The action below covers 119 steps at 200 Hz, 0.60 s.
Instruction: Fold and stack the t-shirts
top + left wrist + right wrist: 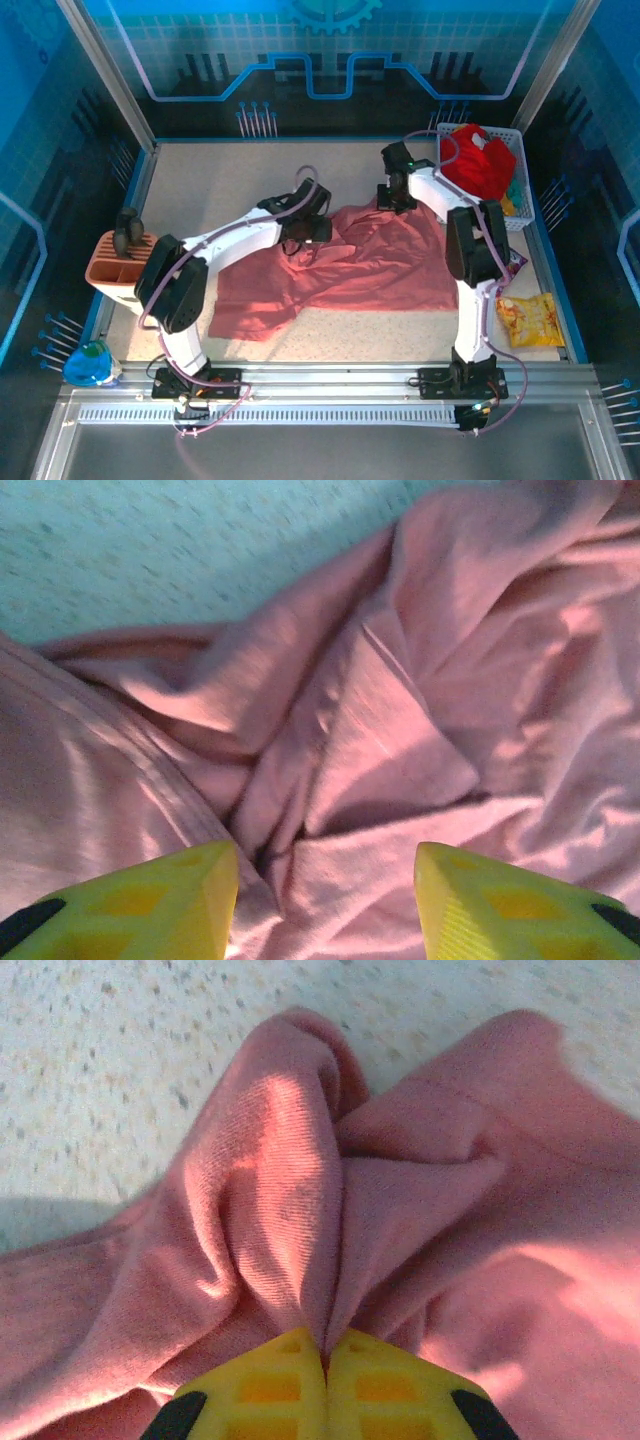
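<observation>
Currently my right gripper [325, 1352] is pinching a raised fold of the pink shirt [370, 265]. Its fingers [270, 1385] are pressing together, and cloth is bunching up directly ahead of the tips and falling away to both sides. From the top view, that pinch is sitting at the shirt's far edge, right of centre, near the basket [527, 205].

My left gripper [325, 890] is hanging with fingers spread, gripping nothing. Pink cloth is lying below and ahead of them, wrinkled, with a deep crease running toward the gap. Can't tell whether the tips are touching the fabric. The top view is putting this gripper over the shirt's far left part, apart from the right one.

The shirt itself is lying crumpled across the middle of the table [200, 180], between my two arms. Its near edge is facing the bases. The left part is lying flatter and the right part is rucking up toward the pinch.

The red shirt [480, 165] is sitting heaped in the basket at the far right corner, with yellow and green cloth [512, 200] showing beside it. A yellow packet [530, 318] is lying on the table near my right arm, clear of the pink shirt.
</observation>
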Motion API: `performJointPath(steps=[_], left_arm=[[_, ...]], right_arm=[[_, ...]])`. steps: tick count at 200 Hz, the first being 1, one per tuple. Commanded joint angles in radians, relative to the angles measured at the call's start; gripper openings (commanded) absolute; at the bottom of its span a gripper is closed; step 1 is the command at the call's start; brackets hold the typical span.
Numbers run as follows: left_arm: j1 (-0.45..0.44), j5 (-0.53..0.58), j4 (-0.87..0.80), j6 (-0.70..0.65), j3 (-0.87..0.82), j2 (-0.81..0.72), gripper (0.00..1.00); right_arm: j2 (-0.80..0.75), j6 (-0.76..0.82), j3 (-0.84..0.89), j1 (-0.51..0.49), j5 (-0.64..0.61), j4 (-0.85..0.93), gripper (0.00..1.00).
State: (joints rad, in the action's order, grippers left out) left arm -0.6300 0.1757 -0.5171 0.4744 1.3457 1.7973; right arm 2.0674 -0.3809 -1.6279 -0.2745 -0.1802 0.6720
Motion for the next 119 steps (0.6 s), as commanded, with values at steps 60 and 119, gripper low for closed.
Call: performJointPath(steps=[60,119], left_arm=[[-0.068,-0.022,-0.034,-0.129,-0.018,0.03,0.52],[-0.14,0.022,-0.014,-0.269,0.118,0.153,0.55]], right_arm=[[-0.319,-0.123,0.42,-0.092,-0.087,-0.125,0.06],[-0.262,-0.133,0.425,-0.091,-0.068,-0.13,0.07]])
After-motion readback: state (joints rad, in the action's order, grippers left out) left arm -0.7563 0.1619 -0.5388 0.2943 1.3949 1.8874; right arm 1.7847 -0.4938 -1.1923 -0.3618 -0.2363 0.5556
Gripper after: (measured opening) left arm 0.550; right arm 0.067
